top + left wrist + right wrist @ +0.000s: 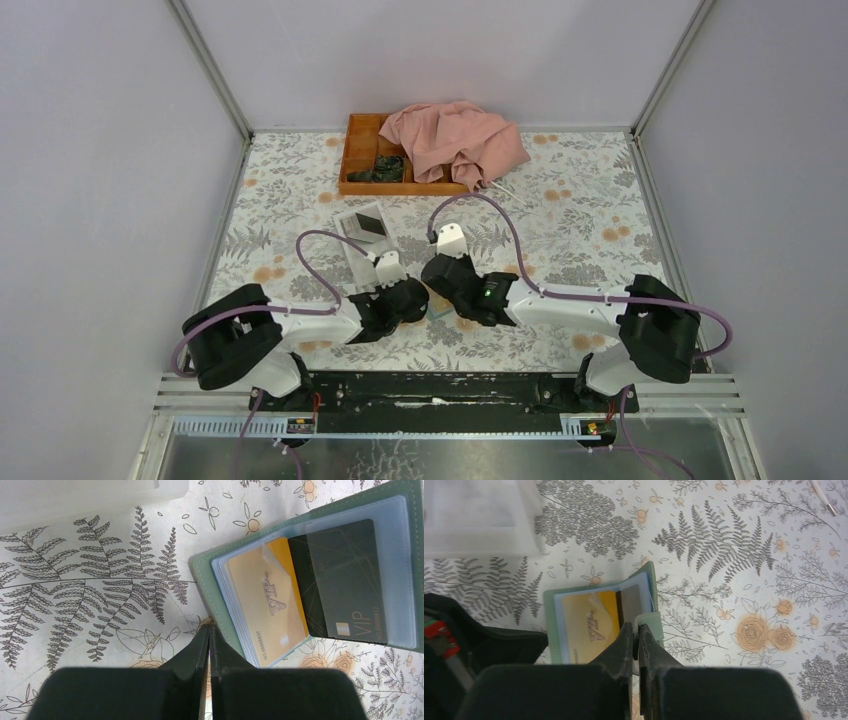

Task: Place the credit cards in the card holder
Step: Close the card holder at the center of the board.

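Note:
The grey-green card holder point(220, 587) lies open on the flowered table, between both grippers in the top view point(437, 306). An orange VIP card point(265, 597) and a dark VIP card point(345, 580) sit in its clear sleeves. My left gripper point(210, 630) is shut and empty, its tips at the holder's near corner. My right gripper point(635, 627) is shut on the edge of the holder's right cover point(653, 622) and holds that side raised. The orange card point(589, 622) shows there too. A dark flat rectangle point(369, 225) lies in the white box.
The white open box point(358, 238) stands just beyond the grippers, at the top left of both wrist views point(75, 500) point(474, 520). An orange wooden tray point(362, 165) with a pink cloth point(455, 140) over it is at the back. The left arm point(479, 645) is close beside the holder.

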Controlling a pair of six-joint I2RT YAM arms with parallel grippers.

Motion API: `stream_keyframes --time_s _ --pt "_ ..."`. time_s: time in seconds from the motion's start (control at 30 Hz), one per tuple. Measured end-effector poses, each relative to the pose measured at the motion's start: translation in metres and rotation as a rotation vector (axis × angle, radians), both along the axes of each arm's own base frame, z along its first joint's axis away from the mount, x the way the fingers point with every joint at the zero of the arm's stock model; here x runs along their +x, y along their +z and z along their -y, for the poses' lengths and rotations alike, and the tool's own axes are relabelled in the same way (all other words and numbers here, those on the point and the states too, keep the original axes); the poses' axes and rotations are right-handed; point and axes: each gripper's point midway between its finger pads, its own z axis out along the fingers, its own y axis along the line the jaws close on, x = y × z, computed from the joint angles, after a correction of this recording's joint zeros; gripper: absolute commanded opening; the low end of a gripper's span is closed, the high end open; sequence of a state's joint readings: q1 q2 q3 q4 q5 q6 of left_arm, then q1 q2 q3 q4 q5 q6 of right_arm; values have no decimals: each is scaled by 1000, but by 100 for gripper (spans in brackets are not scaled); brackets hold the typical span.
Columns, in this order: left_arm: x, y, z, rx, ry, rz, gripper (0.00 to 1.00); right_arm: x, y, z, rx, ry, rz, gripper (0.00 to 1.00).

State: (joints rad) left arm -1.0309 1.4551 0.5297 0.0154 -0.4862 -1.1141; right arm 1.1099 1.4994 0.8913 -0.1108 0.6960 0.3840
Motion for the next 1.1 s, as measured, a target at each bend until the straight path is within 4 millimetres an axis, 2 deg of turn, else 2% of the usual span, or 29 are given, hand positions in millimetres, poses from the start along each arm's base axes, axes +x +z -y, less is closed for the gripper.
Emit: stream_keyframes --time_s 0.2,0.77,0.9,1.1 --pt "0 0 0 -11 6 1 5 -9 0 -16 20 14 -14 0" --pt "-10 1 -11 -108 56 -1 5 -46 -27 -56 67 59 -75 0" --pt "-11 0 -12 -131 67 0 5 -50 -29 -69 78 66 -81 5" --pt "-11 0 -14 -155 81 2 4 -48 -26 -85 110 59 -79 20"
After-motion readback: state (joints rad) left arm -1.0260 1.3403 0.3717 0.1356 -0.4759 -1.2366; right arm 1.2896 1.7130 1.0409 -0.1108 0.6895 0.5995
